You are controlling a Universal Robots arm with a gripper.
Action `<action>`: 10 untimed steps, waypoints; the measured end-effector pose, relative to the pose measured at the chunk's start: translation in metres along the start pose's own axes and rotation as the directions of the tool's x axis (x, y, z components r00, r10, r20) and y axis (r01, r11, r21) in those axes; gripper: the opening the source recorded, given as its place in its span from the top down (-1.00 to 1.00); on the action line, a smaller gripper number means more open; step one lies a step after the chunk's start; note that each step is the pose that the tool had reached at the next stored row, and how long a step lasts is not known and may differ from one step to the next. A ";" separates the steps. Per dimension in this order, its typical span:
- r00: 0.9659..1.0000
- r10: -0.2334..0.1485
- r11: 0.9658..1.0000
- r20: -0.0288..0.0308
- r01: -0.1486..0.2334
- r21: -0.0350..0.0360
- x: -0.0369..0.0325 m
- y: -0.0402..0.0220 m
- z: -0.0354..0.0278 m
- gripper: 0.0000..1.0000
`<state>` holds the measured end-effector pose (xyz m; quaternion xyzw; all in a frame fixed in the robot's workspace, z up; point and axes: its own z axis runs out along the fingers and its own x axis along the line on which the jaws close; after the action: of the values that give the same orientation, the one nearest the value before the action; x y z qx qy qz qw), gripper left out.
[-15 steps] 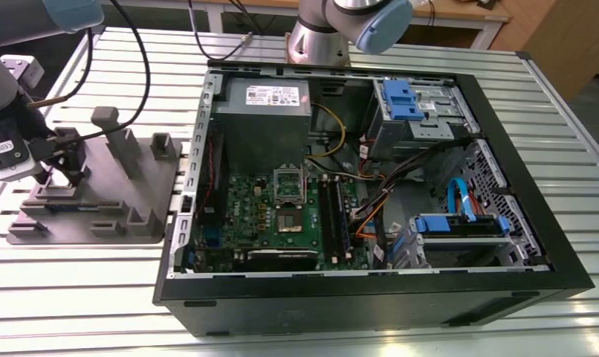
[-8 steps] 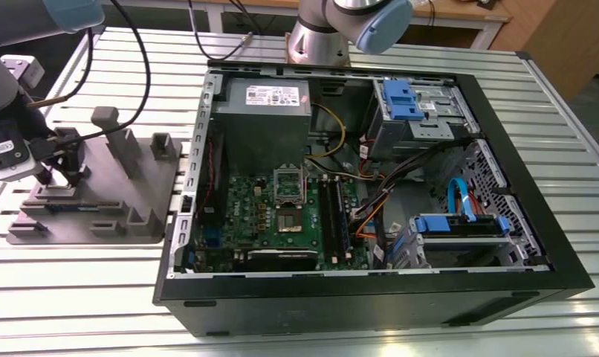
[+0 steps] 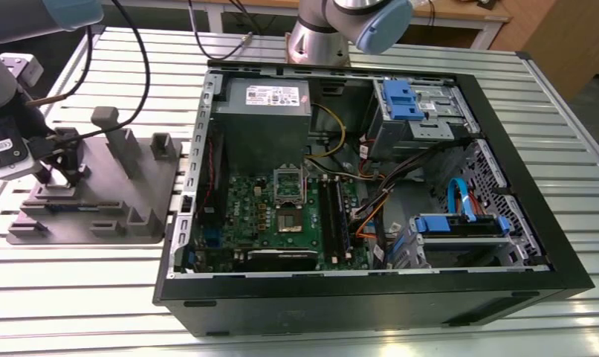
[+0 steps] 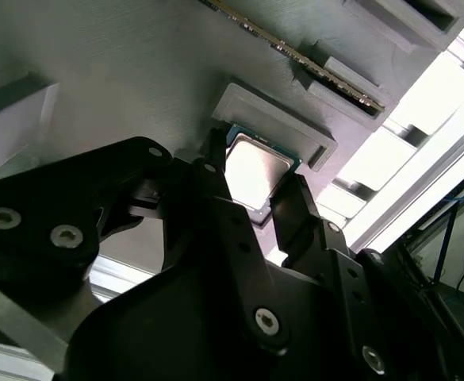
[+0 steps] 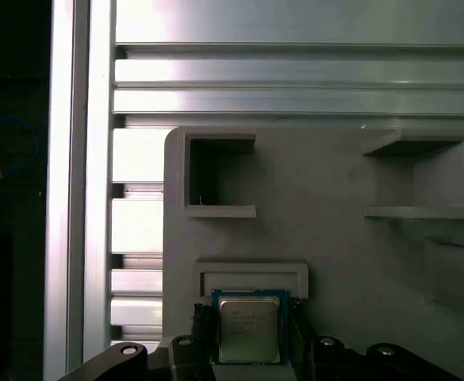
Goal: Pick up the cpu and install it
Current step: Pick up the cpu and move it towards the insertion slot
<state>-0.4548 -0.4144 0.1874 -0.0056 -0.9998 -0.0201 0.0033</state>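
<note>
The cpu (image 5: 250, 332), a small silvery square chip with a thin blue edge, sits between my two black fingers in both wrist views, just in front of its pale nest (image 5: 251, 276) on the grey fixture. My gripper (image 5: 250, 319) is shut on the cpu (image 4: 254, 168), one finger (image 4: 216, 163) on each of two opposite edges. In the exterior view my gripper (image 3: 59, 177) hangs low over the grey fixture tray (image 3: 101, 216) at the exterior view's left. The green motherboard (image 3: 255, 216) lies in the open computer case, its socket (image 3: 291, 220) uncovered with the silver frame (image 3: 287, 181) folded back.
The black case wall (image 3: 186, 223) stands between the fixture tray and the motherboard. Upright grey posts (image 3: 111, 134) rise from the tray. Inside the case are a grey power supply (image 3: 264, 100), cables (image 3: 379, 193) and blue drive brackets (image 3: 458, 223). A second arm's base (image 3: 319, 41) stands behind.
</note>
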 end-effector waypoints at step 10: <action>1.000 0.000 1.000 0.000 0.000 0.000 0.0001 0.0005 -0.0119 0.05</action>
<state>-0.4548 -0.4144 0.1993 -0.0057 -0.9998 -0.0202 0.0032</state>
